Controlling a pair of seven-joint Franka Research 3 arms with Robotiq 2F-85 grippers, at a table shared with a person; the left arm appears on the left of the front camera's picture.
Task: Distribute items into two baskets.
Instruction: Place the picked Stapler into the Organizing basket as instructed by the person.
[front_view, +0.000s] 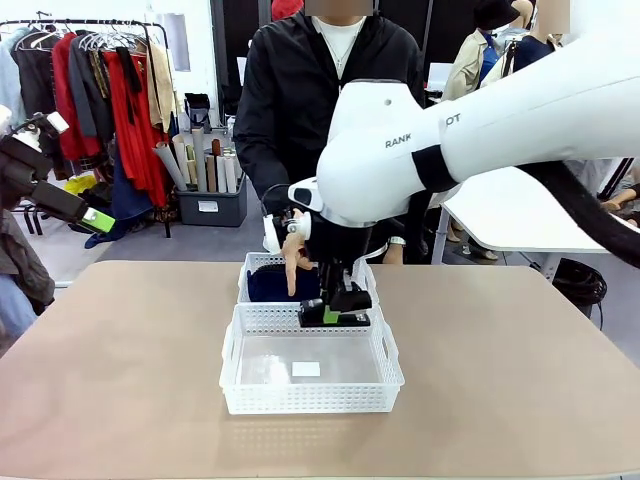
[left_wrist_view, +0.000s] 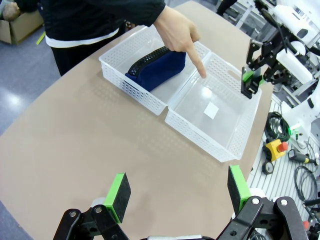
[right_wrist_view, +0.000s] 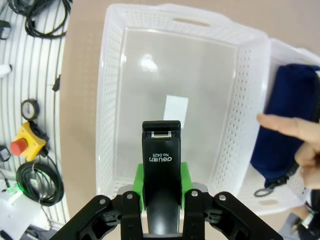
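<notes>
**Stapler poised over the empty basket, a finger close by**

The main risk is the person's hand (front_view: 292, 255), pointing down at the wall the 2 baskets share: a drop now could clip that finger, or the stapler (right_wrist_view: 161, 170) could catch the lattice rim. The right gripper (front_view: 336, 308) is clamped on the stapler, above the far edge of the near basket (front_view: 236, 345), which is bare. The pouch (left_wrist_view: 159, 66) lies in the far basket (left_wrist_view: 116, 56). The left gripper (left_wrist_view: 179, 192) hangs spread wide, holding nothing, well off to the table's left side.
</notes>
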